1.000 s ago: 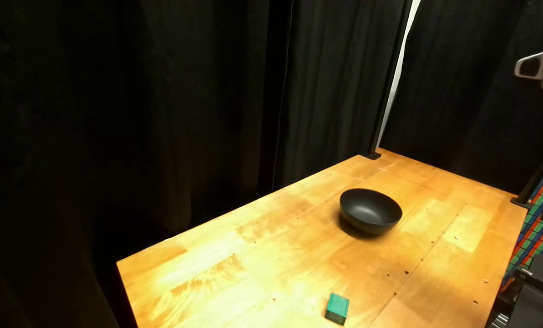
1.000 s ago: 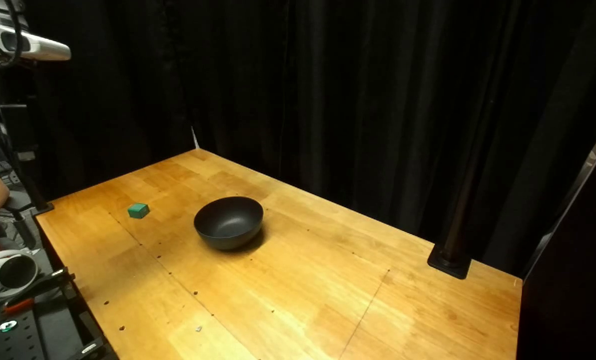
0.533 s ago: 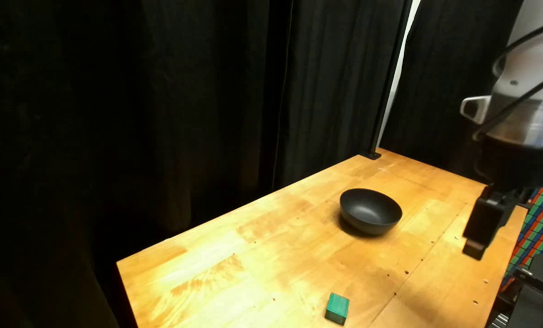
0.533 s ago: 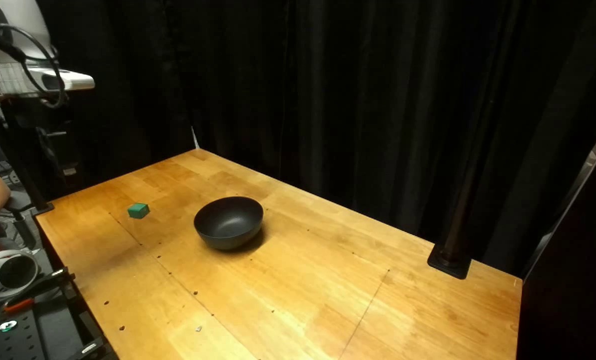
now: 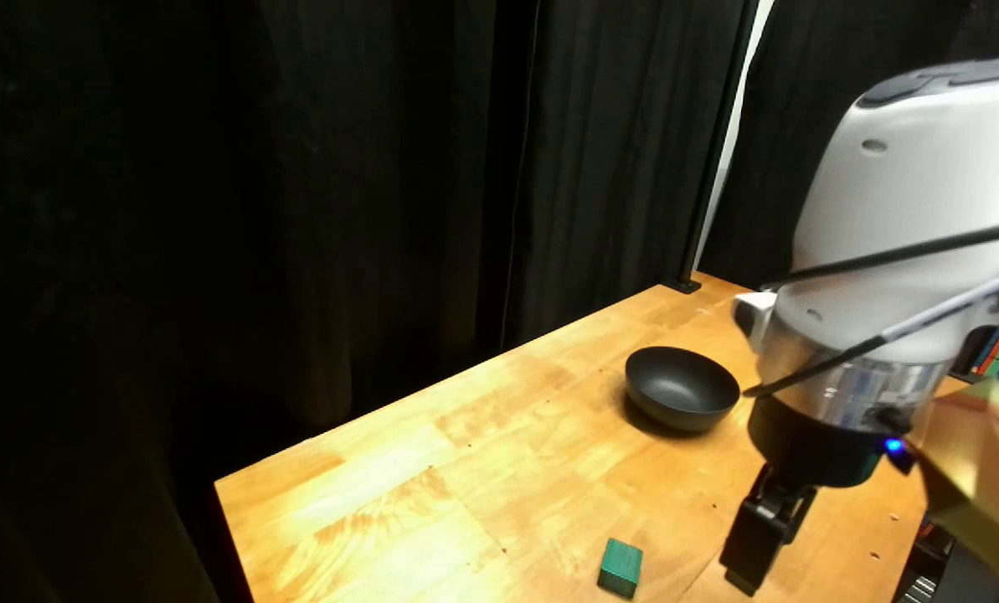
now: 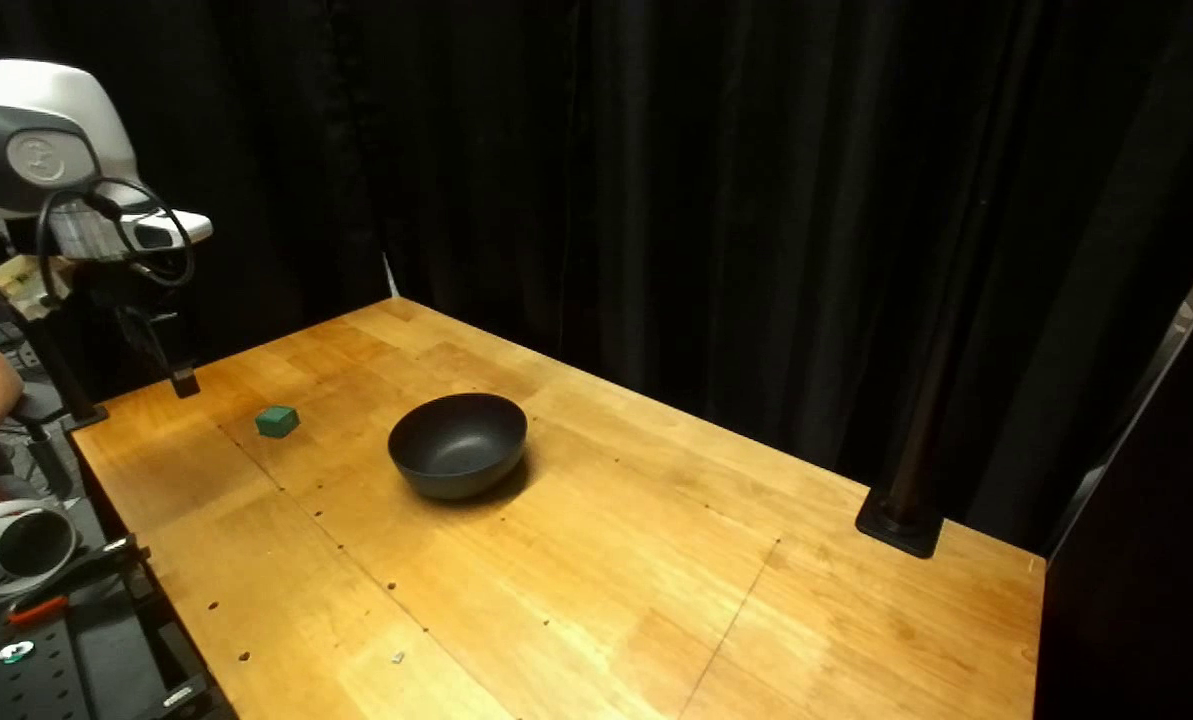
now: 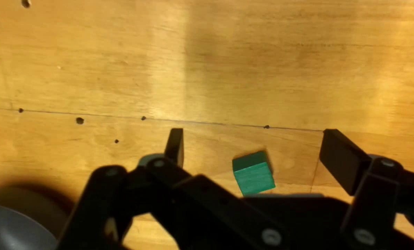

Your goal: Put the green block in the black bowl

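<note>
Since the green block [image 7: 255,175] has yet to be grasped, the fingers [image 7: 342,161] are spread wide and hold nothing, presumably so that one can pass down either side of it. In the wrist view the block shows in the gap between them but lies lower, on the bench [image 6: 656,560], its faces askew to the fingers; a slight turn would likely seat it squarely. In both exterior views they appear to one side of the block rather than over it, so this reads as an approach with some travel left. Well apart from the block, the black bowl [image 5: 682,389] sits upright, its wide mouth facing up, which should make a release from above forgiving. Farther back, a black post [image 5: 716,151] rises at the bench's edge, and a dark curtain [image 5: 340,209] hangs beyond, probably as a plain backdrop.
</note>
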### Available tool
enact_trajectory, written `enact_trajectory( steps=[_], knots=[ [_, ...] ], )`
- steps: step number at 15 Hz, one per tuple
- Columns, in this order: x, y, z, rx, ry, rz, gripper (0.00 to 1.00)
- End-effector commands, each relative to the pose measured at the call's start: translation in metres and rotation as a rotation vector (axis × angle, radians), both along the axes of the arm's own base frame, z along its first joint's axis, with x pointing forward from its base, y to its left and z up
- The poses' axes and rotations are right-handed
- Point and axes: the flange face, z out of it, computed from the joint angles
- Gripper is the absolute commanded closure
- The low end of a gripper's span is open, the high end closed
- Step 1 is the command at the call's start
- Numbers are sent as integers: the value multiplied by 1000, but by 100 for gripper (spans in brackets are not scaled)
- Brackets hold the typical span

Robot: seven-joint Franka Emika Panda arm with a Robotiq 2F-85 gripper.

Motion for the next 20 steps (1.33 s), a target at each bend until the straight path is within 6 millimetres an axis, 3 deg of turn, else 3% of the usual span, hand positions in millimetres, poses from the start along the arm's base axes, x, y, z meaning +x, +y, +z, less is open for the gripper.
enact_trajectory(
  steps=[1,8,13,14,15,17,20],
  knots=[
    [27,28,-22,2,-43,13,0],
    [77,35,-79,2,-56,18,0],
    [92,32,-119,11,-22,-6,0],
    [92,32,-125,18,-10,-5,25],
    [92,32,-129,19,-2,-8,26],
    [91,33,-132,36,8,-13,42],
    [90,33,-118,55,15,-24,66]
  ],
)
